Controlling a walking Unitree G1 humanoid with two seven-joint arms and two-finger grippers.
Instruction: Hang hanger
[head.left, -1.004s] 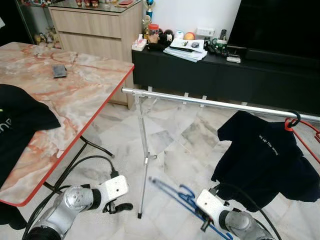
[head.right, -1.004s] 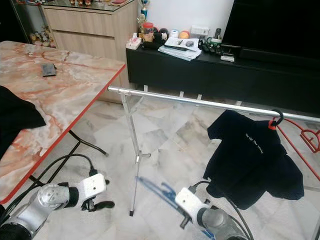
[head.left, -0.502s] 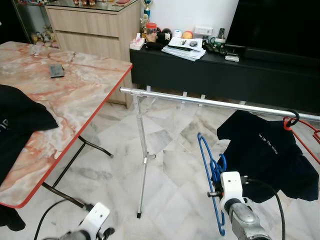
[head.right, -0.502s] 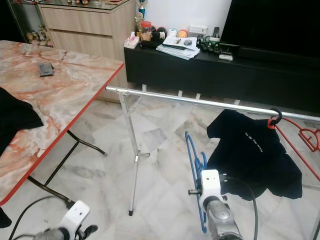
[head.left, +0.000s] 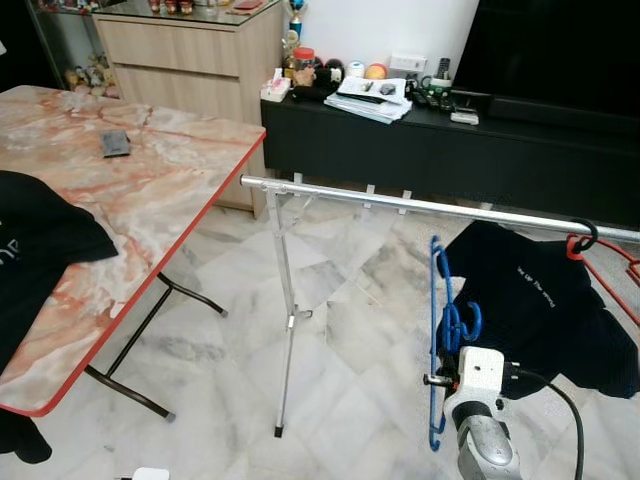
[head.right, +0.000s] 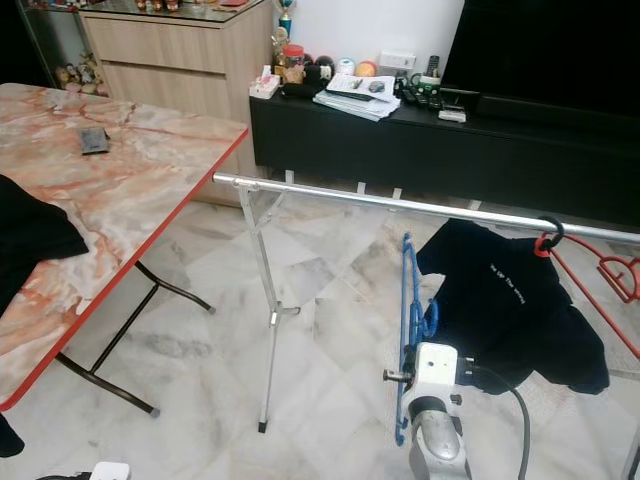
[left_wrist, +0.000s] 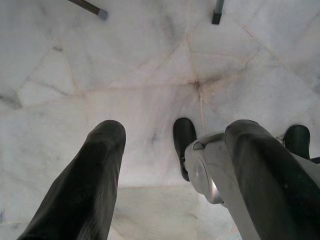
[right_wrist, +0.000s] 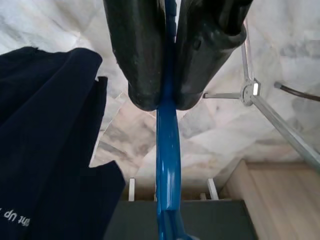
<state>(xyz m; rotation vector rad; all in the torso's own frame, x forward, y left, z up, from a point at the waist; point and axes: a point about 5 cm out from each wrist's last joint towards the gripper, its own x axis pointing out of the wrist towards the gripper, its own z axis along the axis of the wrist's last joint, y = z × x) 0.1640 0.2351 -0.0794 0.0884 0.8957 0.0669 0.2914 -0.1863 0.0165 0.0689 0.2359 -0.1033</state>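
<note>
Blue hanger (head.left: 437, 340), navy shirt (head.left: 540, 310)

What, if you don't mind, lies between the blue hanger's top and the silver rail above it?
Nothing: in the left eye view a bare gap separates blue hanger from rail.

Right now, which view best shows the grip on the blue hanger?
The right wrist view: the right gripper has its two fingers pinched shut on the blue hanger. The eye views show the hanger whole, upright below the silver rail, beside the dark shirt. The left wrist view faces floor.
</note>
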